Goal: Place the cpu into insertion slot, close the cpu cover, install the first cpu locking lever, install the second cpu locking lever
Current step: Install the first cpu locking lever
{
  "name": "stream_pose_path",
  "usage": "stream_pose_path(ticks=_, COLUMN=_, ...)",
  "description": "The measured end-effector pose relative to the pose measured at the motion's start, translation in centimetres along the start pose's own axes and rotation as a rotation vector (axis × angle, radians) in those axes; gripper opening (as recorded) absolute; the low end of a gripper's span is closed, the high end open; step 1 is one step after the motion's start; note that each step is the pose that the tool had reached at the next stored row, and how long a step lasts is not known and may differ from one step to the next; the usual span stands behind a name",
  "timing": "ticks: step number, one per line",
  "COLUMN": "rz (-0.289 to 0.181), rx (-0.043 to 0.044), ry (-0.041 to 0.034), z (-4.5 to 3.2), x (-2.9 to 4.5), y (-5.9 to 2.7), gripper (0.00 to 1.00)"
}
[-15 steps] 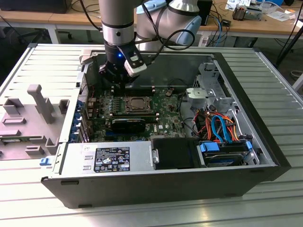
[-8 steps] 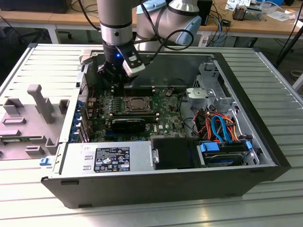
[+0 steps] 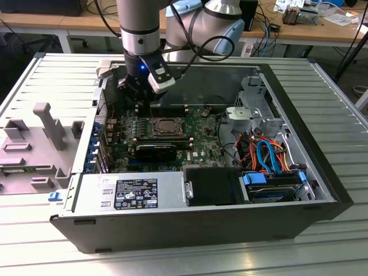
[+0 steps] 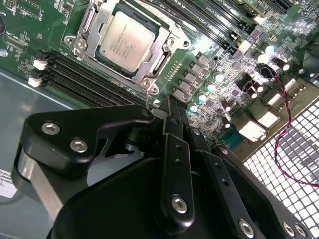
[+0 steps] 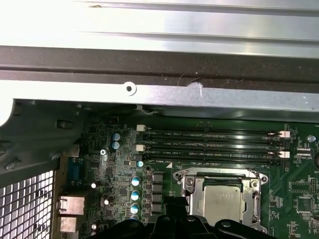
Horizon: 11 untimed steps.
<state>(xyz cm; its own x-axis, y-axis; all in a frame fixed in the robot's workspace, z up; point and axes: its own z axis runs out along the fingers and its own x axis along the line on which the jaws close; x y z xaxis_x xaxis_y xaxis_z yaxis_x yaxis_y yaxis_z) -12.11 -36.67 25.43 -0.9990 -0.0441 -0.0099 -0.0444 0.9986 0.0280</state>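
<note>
Open PC case [image 3: 322,190] lies on a ribbed metal tabletop [image 3: 339,115], filling the centre of the exterior view. Green motherboard [image 3: 201,138] sits inside.

The cpu [image 4: 125,41] is already seated in the insertion slot [image 4: 152,62], upper centre-left of the second wrist view; dull silver top facing up. In the first wrist view the cpu [image 5: 225,200] is at lower centre-right of the frame. In the exterior view the socket area sits at frame centre, just below the arm's wrist.

The cpu cover [image 4: 93,21] looks down flat, framing the chip on all sides; its silver frame [image 5: 192,186] also shows in the first wrist view. Cannot tell whether either locking lever is latched.

The gripper [image 4: 167,112] hangs above the board, tips just beside the socket corner in the second wrist view, not touching the chip. Its black fingers [image 4: 174,149] look drawn together with nothing between them. In the exterior view the gripper [image 3: 135,95] is upper centre-left, over the board edge near the socket.

4 long black memory slots [image 5: 212,147] run beside the socket. A row of round capacitors [image 4: 209,89] sits to the right of the socket in the second wrist view. Power supply box [image 3: 129,192] lower left in the exterior view, orange and blue cables [image 3: 267,155] at right. Grey plastic fixture [image 3: 40,138] at far left on the tabletop.
</note>
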Motion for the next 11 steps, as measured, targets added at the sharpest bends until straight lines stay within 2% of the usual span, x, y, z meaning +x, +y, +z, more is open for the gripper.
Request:
stream_pose_path(ticks=4, rz=0.000, rx=-0.0005, ry=-0.0013, z=-0.08, x=0.38, y=0.03, gripper=0.11)
stream_pose_path(ticks=11, rz=0.000, rx=-0.0015, ry=-0.0016, z=-0.78, x=0.44, y=0.25, gripper=0.11)
